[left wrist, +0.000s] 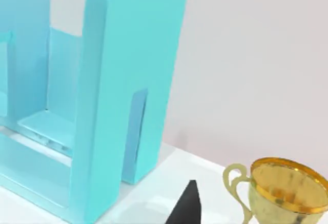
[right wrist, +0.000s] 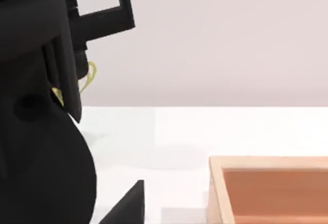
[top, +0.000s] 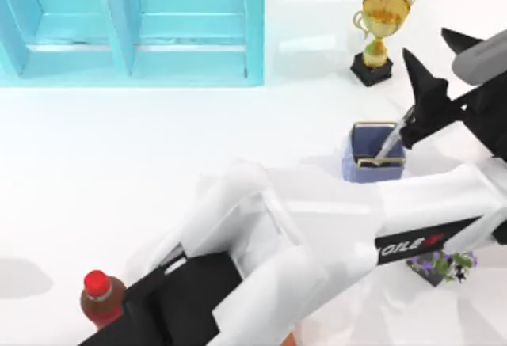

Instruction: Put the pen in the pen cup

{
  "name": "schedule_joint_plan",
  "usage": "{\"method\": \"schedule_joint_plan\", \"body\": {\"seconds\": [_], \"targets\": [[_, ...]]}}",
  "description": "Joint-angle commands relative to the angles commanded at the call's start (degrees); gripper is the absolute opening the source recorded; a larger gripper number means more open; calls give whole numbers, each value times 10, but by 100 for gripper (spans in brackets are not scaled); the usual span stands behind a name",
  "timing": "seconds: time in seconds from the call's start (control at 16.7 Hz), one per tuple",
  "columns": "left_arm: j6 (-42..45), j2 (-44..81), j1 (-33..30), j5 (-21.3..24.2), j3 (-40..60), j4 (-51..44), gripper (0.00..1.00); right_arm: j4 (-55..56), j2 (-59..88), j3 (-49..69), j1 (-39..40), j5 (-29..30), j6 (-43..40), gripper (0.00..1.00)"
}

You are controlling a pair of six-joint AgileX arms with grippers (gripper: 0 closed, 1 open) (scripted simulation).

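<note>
One arm is seen from above: the left arm [top: 317, 235] is stretched across the table [top: 119, 164] to the right, its gripper [top: 436, 73] hung just right of the pen cup [top: 374, 156], fingers spread apart. The pen [top: 390, 144] is leaned inside that cup, tilted, free of the fingers. Whether the right gripper [right wrist: 128, 208] is open cannot be told. A trophy [top: 380, 29] stands behind the cup.

White table [top: 119, 164], pale wall [left wrist: 256, 55] behind, turquoise shelf unit [top: 135, 21] at back.
</note>
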Motion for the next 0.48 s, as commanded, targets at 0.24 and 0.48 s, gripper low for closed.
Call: {"method": "schedule_joint_plan", "body": {"seconds": [0.24, 0.48], "targets": [[0, 0, 0, 0, 0, 0, 100, 0, 0, 0, 0, 0, 0, 100], [0, 0, 0, 0, 0, 0, 100, 0, 0, 0, 0, 0, 0, 100]]}}
